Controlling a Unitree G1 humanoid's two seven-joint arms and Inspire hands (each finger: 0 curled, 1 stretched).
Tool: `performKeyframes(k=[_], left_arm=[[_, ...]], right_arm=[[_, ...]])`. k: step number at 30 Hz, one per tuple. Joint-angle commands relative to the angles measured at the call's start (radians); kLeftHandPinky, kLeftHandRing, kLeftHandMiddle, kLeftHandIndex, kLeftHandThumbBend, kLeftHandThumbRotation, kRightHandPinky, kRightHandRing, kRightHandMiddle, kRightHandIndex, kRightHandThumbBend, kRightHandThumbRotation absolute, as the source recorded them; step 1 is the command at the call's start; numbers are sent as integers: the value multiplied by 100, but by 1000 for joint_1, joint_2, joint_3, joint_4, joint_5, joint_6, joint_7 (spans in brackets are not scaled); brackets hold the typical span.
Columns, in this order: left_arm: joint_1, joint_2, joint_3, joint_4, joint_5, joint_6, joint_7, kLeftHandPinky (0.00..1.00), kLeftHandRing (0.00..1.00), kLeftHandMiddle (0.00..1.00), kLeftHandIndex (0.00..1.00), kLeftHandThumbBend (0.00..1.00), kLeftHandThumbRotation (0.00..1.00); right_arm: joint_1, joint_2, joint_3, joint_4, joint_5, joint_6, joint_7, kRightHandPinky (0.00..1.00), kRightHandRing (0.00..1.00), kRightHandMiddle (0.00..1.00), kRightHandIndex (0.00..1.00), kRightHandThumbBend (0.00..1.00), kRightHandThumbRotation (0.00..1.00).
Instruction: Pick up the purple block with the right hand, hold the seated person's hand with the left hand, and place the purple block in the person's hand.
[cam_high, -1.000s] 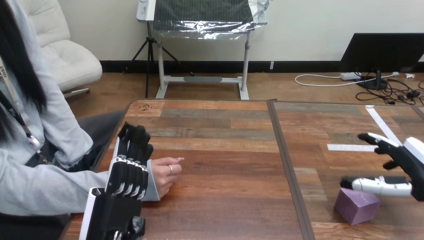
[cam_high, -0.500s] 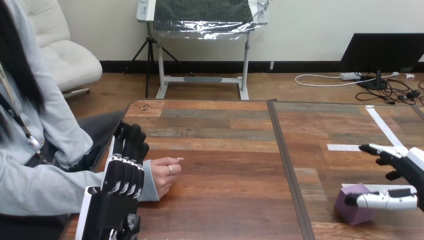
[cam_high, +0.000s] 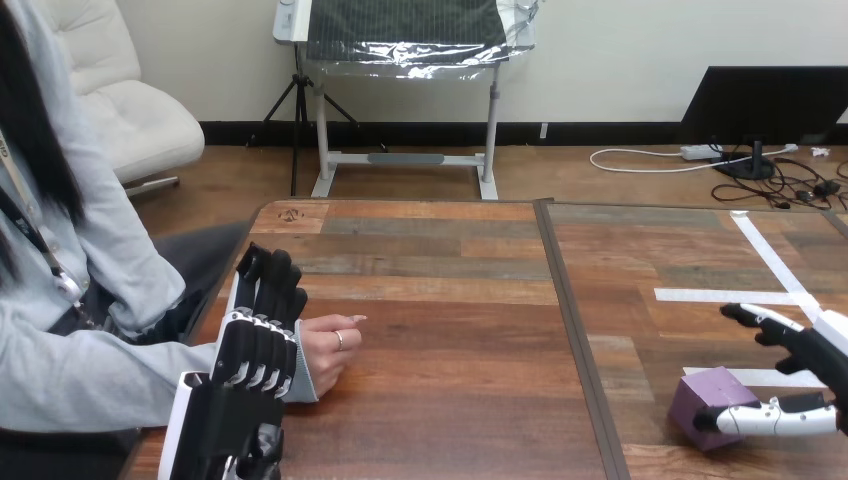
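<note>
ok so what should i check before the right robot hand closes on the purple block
1. purple block on the table, within reach of the right robot hand: ok, thumb along its near side, fingers above it.
2. Thumb touching the block: cannot tell.
3. Block gripped: not ok, fingers straight, not closed on it.
4. left robot hand holding the person's hand: not ok, straight fingers are up in the air, clear of the wrist, not curled round it.
5. Person's palm open to receive: not ok, it rests on the table with fingers curled in.
</note>
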Motion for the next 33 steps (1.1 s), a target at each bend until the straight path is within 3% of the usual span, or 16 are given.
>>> performKeyframes(k=[1, 10, 19, 33], left_arm=[[-62, -13, 8, -12, 6, -3, -5, 100, 100, 100, 100, 100, 72], [-56, -17, 8, -13, 16, -16, 1, 100, 100, 100, 100, 100, 75], [-47, -18, 7, -20, 9, -24, -8, 100, 100, 100, 100, 100, 75], [-27, -24, 5, -40, -23, -14, -31, 100, 100, 100, 100, 100, 73]], right_arm=[[-39, -10, 13, 19, -27, -25, -31, 82, 92, 94, 95, 100, 48], [-65, 27, 55, 109, -70, -38, -77, 86, 95, 93, 94, 100, 48], [-124, 62, 111, 248, -121, -48, -158, 88, 95, 93, 94, 100, 49], [-258, 130, 169, 536, -154, -78, -300, 87, 95, 94, 95, 100, 53]])
